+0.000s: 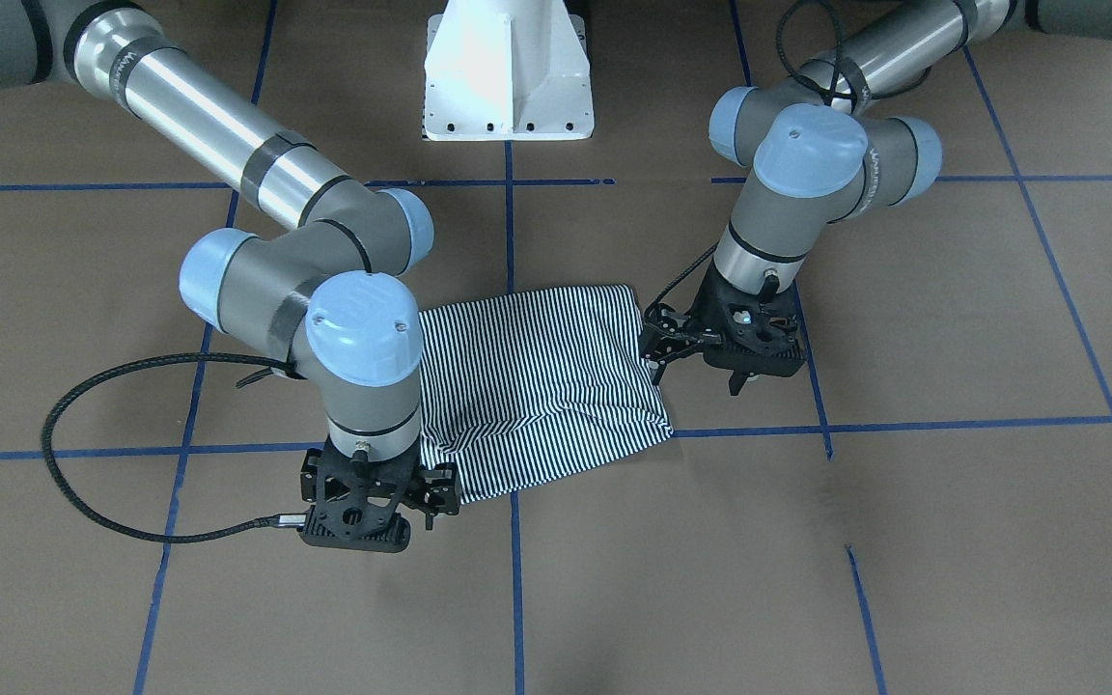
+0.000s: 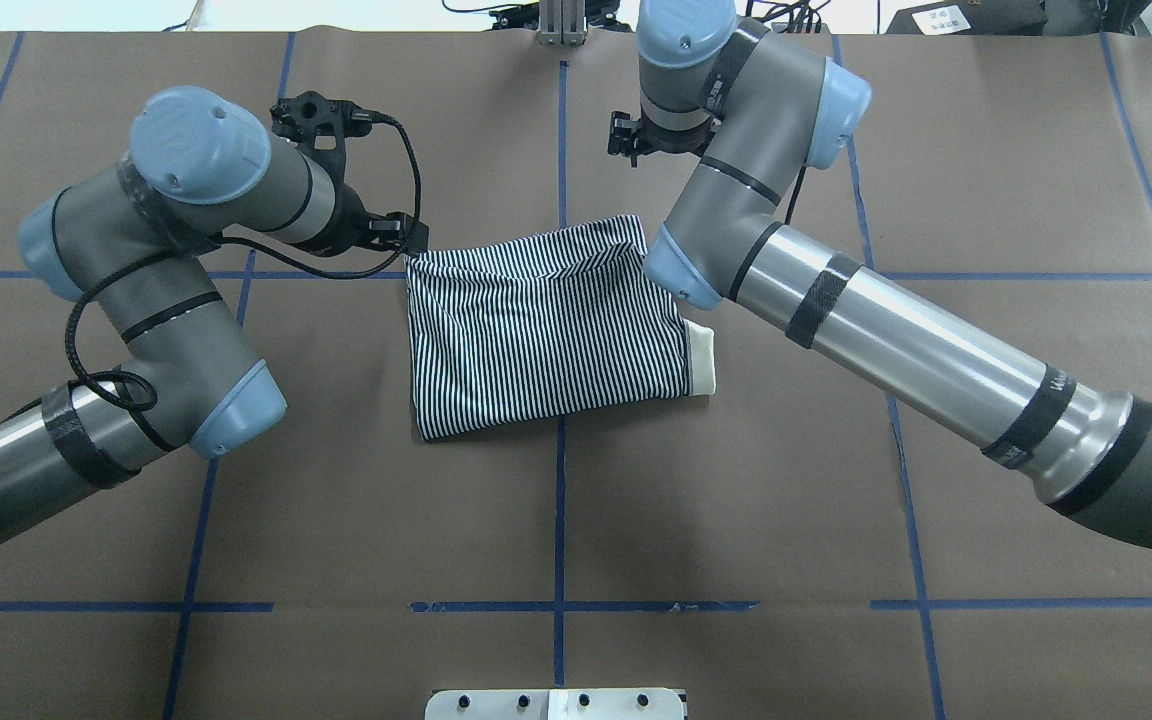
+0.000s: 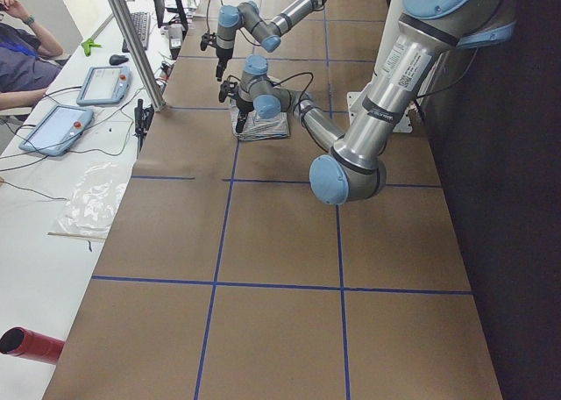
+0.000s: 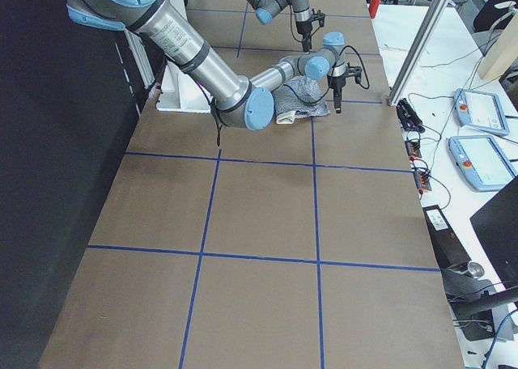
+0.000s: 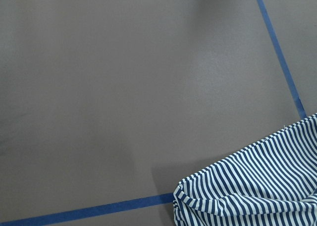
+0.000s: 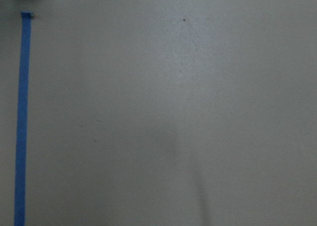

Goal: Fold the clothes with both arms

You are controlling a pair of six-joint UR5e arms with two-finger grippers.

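Exterior front-facing view: both pairs of jaws are open. The left gripper (image 1: 660, 346) sits just beside 1 short edge of the folded polo shirt (image 1: 537, 376), and the right gripper (image 1: 435, 490) is near the opposite corner. The shirt lies flat on the table (image 1: 903, 541) between them.

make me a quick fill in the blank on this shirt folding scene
1. The folded polo shirt has navy-and-white ___.
2. Its ___ collar sticks out on the robot's right side.
3. The table is gridded with ___ tape.
4. Only the ___ wrist camera shows a corner of the shirt.
Missing words: stripes; cream; blue; left
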